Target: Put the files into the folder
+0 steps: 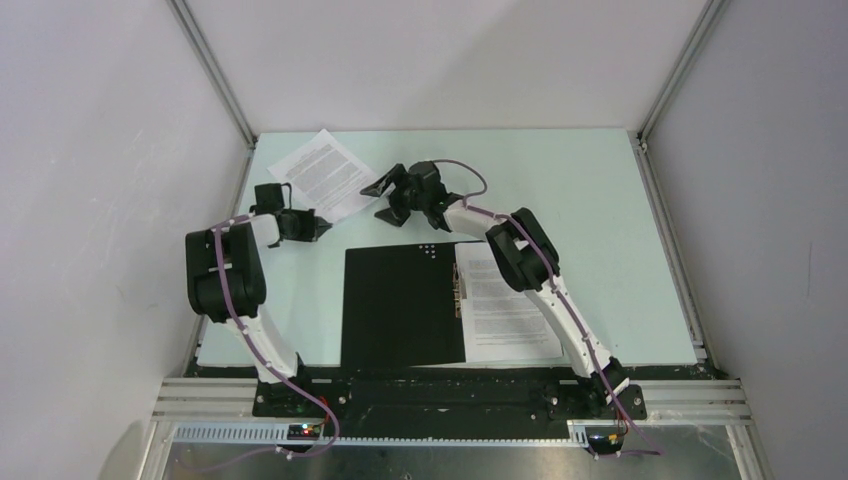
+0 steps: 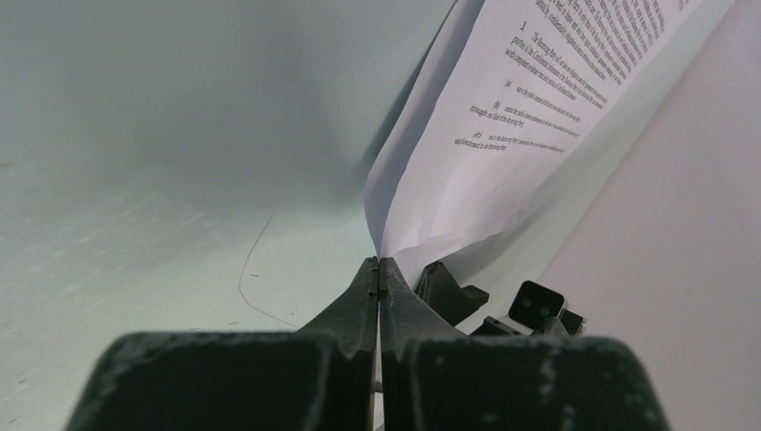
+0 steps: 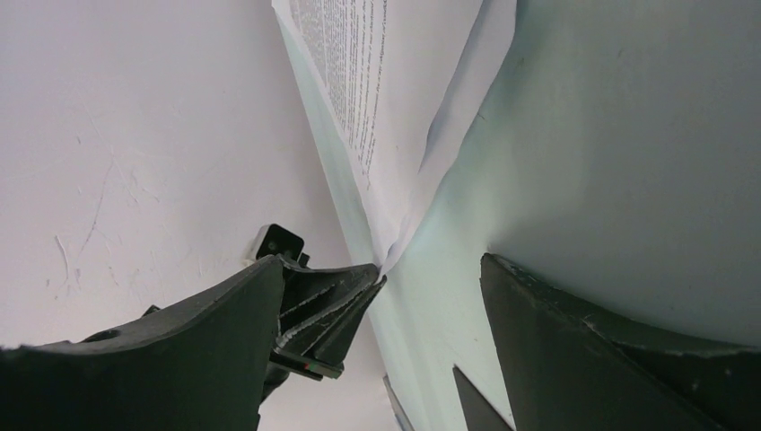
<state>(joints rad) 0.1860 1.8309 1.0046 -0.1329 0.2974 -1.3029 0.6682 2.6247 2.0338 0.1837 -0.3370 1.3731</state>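
Observation:
The folder [image 1: 400, 305] lies open near the front, black inside up, with a metal clip [image 1: 459, 290] at its spine. One printed sheet [image 1: 510, 305] lies on its right half. The second sheet [image 1: 325, 172] lies at the far left of the table. My left gripper [image 1: 325, 226] is shut on that sheet's near corner, which lifts and curls in the left wrist view [image 2: 502, 135] above the closed gripper [image 2: 379, 265]. My right gripper [image 1: 383, 200] is open and empty just right of that corner. In the right wrist view [image 3: 381, 269] its jaws stand wide apart around the sheet [image 3: 386, 108].
White enclosure walls [image 1: 120, 150] stand close on the left, back and right. The pale green table [image 1: 580, 190] extends to the right of the arms. The right arm [image 1: 540, 280] reaches over the folder's right half and the sheet there.

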